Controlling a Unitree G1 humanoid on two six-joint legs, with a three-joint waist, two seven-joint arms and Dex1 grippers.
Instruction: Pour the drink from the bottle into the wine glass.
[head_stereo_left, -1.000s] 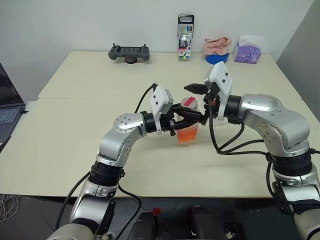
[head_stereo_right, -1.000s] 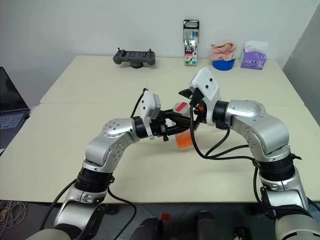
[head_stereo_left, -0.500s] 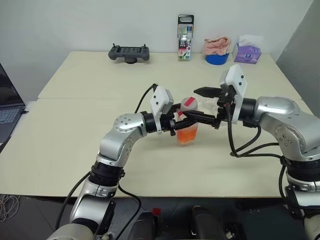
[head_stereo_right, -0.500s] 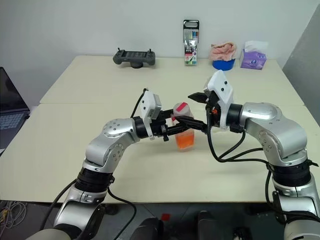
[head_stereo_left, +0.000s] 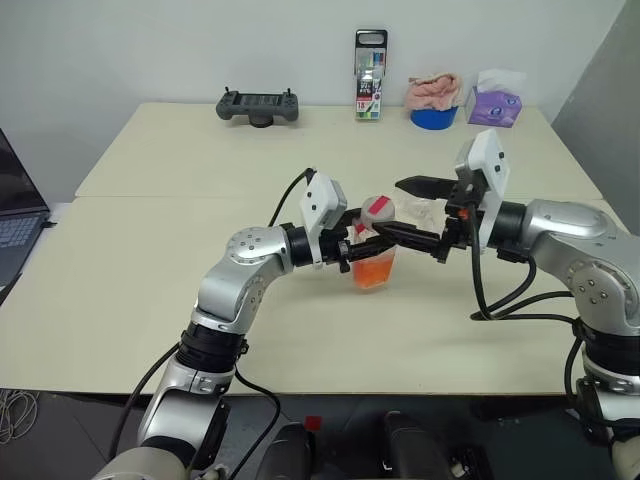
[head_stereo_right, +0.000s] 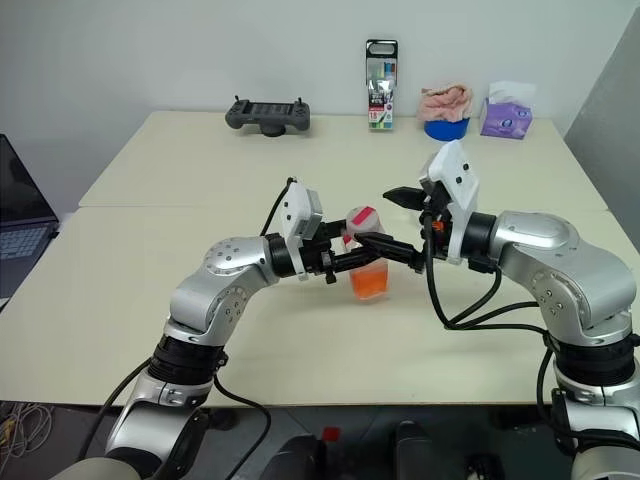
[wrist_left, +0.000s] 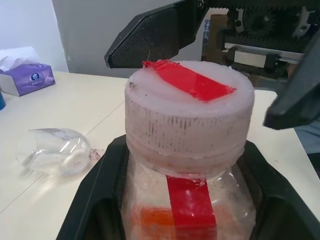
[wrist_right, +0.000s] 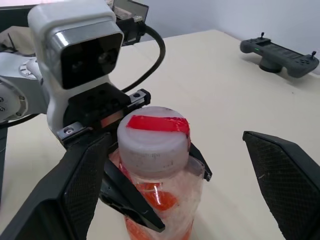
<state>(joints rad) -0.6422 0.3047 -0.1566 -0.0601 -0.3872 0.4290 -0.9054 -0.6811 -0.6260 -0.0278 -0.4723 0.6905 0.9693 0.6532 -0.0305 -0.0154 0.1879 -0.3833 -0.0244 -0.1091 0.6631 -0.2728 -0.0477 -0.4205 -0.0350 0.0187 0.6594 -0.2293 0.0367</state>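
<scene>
Orange-red drink (head_stereo_left: 374, 270) sits low in the bottle (head_stereo_left: 375, 243), clamped mid-worktop in my left pincer (head_stereo_left: 362, 244); my right pincer (head_stereo_left: 418, 212), fully spread and empty, has backed toward three o'clock, cap still on.

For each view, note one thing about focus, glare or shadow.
Left wrist view: bottle cap sharp, the toppled wine glass soft behind. Right wrist view: the right gripper fingers loom large, controller blurred. Head views: even light, faint shadows on the table.

Bright, even indoor light, soft shadows on the table (head_stereo_left: 150, 260). Head views sharp. Wrist views: bottle (wrist_left: 189, 150) cap crisp, background a bit soft, claw fingers (wrist_right: 287, 175) blurred.
</scene>
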